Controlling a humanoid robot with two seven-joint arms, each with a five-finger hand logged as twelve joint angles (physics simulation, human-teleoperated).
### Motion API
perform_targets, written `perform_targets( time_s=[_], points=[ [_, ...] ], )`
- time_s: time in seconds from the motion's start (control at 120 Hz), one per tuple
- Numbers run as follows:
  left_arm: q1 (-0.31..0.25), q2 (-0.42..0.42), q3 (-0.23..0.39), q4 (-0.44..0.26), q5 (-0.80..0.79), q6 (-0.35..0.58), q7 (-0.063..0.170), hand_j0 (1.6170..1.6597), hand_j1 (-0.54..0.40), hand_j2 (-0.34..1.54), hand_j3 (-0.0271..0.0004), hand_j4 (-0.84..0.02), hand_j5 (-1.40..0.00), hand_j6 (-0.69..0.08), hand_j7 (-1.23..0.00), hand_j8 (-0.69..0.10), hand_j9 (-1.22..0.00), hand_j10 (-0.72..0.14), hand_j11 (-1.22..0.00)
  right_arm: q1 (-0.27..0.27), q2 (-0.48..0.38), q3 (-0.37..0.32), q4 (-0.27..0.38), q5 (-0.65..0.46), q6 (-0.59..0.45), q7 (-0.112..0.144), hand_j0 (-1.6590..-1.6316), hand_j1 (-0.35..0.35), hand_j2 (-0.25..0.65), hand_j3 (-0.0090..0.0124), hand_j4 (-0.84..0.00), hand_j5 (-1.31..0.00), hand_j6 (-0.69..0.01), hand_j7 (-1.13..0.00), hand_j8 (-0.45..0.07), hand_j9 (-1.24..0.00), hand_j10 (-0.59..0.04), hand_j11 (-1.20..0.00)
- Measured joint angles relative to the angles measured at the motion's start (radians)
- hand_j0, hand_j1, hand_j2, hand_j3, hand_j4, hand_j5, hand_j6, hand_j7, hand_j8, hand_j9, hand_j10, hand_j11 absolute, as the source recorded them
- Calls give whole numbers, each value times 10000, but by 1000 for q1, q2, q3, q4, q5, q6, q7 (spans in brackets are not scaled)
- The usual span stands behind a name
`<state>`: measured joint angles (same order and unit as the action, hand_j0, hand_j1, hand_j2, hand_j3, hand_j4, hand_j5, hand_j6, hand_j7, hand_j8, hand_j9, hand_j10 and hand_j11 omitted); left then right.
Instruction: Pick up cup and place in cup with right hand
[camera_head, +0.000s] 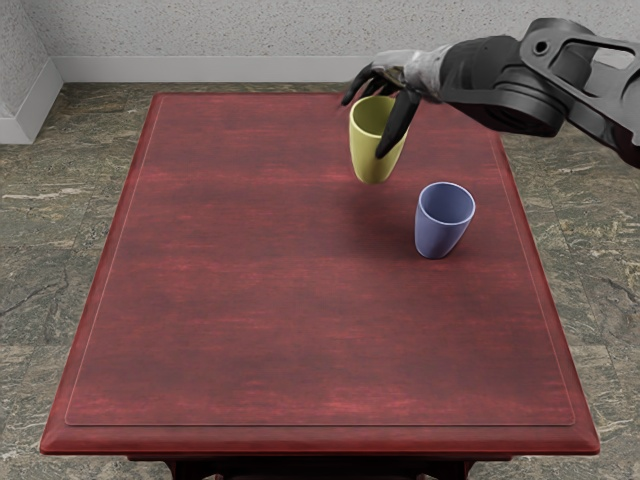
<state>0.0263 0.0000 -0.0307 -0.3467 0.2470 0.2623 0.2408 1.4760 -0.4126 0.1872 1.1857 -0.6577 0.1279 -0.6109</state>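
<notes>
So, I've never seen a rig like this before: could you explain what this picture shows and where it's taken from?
This is a simulator's render from the robot's head, looking down at a slant. The machine is a humanoid; its right arm enters from the right edge and ends in a five-finger right hand. That hand holds a yellow cup, apparently lifted above the red table. A blue cup stands upright on the tabletop. The left arm is out of view.

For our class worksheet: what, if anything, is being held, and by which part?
The yellow cup, held by its upper part, near the rim, in the right hand.
</notes>
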Motion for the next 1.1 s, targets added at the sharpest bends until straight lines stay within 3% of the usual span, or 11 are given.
perform_targets(
  time_s=[0.092,0.242,0.25,0.275,0.525,0.642,0.95,1.1],
  points=[
    [0,0,0,0,0,0,0,16581,3490,-1,0,0,0,0,0,1,0,1,0,8,-43,0,18,20,23,0,-16540,168,-967,-2,-4054,-5640,-4045,-5489,-3049,-5600,-3469,-5525],
    [1,0,0,0,0,0,0,16581,3490,-2,0,0,1,1,1,1,1,1,1,18,-145,0,101,33,49,0,-16538,5,-1075,1,-4018,-5678,-4229,-5489,-3139,-5618,-3555,-5552],
    [1,0,0,0,0,0,0,16581,3490,-2,0,0,1,1,1,1,1,1,1,19,-151,0,106,33,50,0,-16540,65,-991,11,-4008,-5689,-4225,-5489,-3137,-5626,-3541,-5564],
    [0,0,0,0,0,0,0,16581,3490,-2,0,0,1,0,1,0,1,0,1,21,-167,0,120,36,54,0,-16543,125,-864,0,-4003,-5691,-4197,-5489,-3109,-5621,-3505,-5559],
    [0,0,0,0,0,0,0,16581,3491,-2,1,0,2,0,1,1,1,1,2,37,-326,-2,246,117,77,0,-16568,690,498,1,-4010,-5730,-4022,-5525,-2854,-5661,-3190,-5543],
    [1,0,0,0,0,0,0,16581,3490,-2,0,0,1,1,1,1,1,1,1,36,-353,-6,264,122,84,0,-16563,780,-97,-4,-4041,-5745,-3709,-5539,-2619,-5643,-2946,-5592],
    [0,0,0,0,0,0,0,16581,3490,-1,0,0,0,0,0,0,0,0,0,2,-370,-12,275,125,86,0,-16559,991,155,-10,-4130,-5696,-3564,-5554,-2558,-5528,-2904,-5523],
    [0,0,0,0,0,0,0,16581,3490,-1,0,0,0,0,0,0,0,0,0,-9,-380,-12,284,125,85,0,-16563,1078,143,0,-4160,-5676,-3417,-5560,-2515,-5539,-2919,-5560]
  ],
)
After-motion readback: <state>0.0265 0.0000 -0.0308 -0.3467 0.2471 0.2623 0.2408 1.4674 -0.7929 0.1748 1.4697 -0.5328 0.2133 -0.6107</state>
